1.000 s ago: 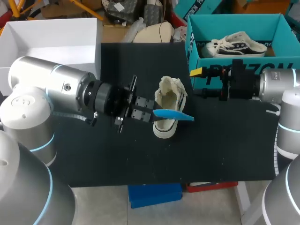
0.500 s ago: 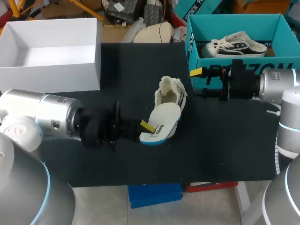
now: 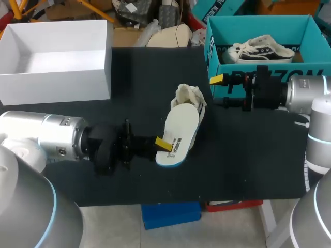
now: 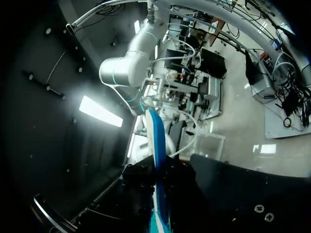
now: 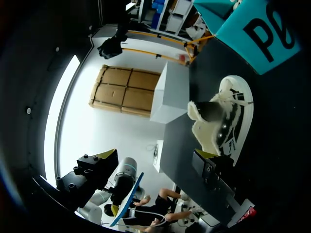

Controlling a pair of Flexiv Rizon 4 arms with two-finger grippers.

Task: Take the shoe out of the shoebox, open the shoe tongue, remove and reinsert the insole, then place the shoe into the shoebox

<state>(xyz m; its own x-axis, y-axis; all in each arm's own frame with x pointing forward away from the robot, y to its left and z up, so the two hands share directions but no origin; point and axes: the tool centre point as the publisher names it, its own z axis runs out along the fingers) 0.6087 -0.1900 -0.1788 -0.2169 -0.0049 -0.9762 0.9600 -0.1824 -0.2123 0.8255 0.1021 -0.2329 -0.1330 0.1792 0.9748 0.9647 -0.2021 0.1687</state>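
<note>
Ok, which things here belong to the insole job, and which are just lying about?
In the job: cream canvas shoe, white blue-edged insole held by the left gripper, teal cardboard shoebox.
Lying about: open white box, black-and-white sneaker inside the shoebox.

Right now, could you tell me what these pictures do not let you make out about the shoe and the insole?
1. Head view: the insole covers the shoe, hiding its opening.
2. Head view: the left claw shows one yellow tip; the other lies under the insole.
3. Left wrist view: the insole is edge-on; the shoe does not show.
</note>
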